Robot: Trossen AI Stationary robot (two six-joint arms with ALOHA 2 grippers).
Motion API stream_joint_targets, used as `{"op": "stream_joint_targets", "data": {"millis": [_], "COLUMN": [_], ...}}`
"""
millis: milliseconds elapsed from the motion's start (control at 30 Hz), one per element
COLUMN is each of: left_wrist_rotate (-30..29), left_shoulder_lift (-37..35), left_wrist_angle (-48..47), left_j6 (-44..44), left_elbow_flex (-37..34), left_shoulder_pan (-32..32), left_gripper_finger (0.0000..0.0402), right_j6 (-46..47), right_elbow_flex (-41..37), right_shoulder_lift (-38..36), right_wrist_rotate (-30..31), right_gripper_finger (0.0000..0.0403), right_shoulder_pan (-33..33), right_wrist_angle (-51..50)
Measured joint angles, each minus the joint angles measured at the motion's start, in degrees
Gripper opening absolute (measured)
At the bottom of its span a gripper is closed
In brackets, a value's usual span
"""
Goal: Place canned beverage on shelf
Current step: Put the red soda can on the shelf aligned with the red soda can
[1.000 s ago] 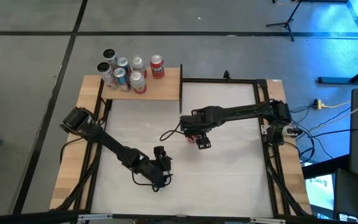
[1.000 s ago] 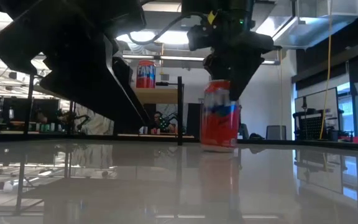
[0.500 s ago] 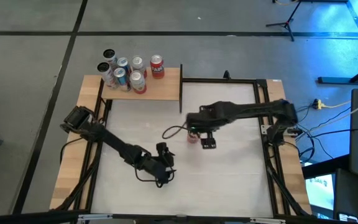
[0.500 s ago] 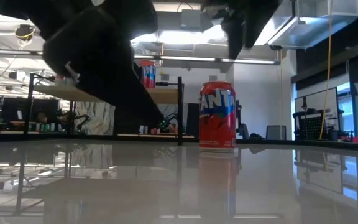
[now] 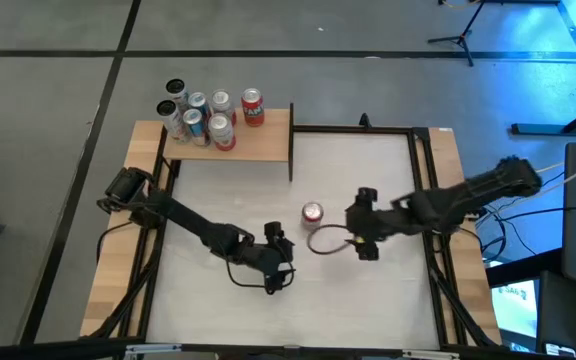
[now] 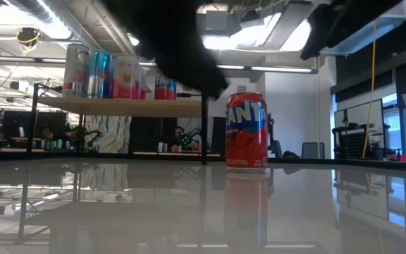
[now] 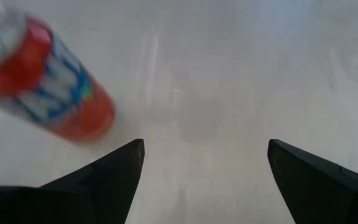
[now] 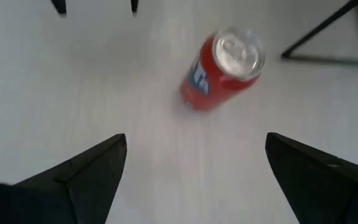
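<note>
A red can [image 5: 312,212] stands upright on its base on the white tabletop [image 5: 368,160], near the middle; it also shows in the low view [image 6: 246,132] and both wrist views [image 7: 48,93] [image 8: 222,68]. My right gripper [image 5: 354,226] hangs open just right of the can, clear of it. My left gripper [image 5: 286,256] is open, a little to the can's near left, with nothing between its fingers. The tan shelf [image 5: 253,145] sits at the far left, raised above the table [image 6: 118,106].
Several cans [image 5: 203,115] stand on the shelf's left half. A black post [image 5: 291,140] rises at the shelf's right edge. A dark cable loop [image 5: 323,243] lies near the can. Wooden side strips [image 5: 118,260] flank the tabletop.
My right gripper has let go of the red can, risen and drawn back toward the table's right edge, tipping as it went. The can stays upright where it was. My left gripper has moved toward the right, nearer the can, and risen a little.
</note>
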Motion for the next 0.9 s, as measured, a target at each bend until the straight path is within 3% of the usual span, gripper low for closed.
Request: {"op": "stream_joint_targets", "data": {"millis": [200, 333, 400, 600, 900], "left_wrist_rotate": [1.64, -0.84, -0.52, 8.15, 5.68], "left_shoulder_lift": [-0.09, -0.11, -0.15, -0.15, 0.07], "left_wrist_angle": [-6.63, -13.27, -16.87, -19.14, -16.48], "left_j6": [10.01, 11.02, 11.37, 16.05, 16.20], "left_elbow_flex": [9.03, 15.50, 17.98, 20.36, 20.36], "left_shoulder_pan": [2.03, 4.10, 5.72, 11.70, 14.05], "left_gripper_finger": [0.0331, 0.0332, 0.0339, 0.0370, 0.0377], "right_j6": [-0.05, -2.50, -3.72, -7.13, -9.80], "right_elbow_flex": [-16.89, -23.47, -25.01, -25.66, -25.69], "right_shoulder_lift": [-11.42, -16.59, -18.24, -20.38, -20.09], "right_wrist_rotate": [9.07, 12.40, 12.82, 14.95, 15.23], "right_gripper_finger": [0.0381, 0.0381, 0.0381, 0.0381, 0.0381], "right_shoulder_pan": [4.49, 5.30, 5.22, 5.22, 5.22], "right_wrist_angle": [18.41, 27.20, 29.52, 35.52, 38.35]}}
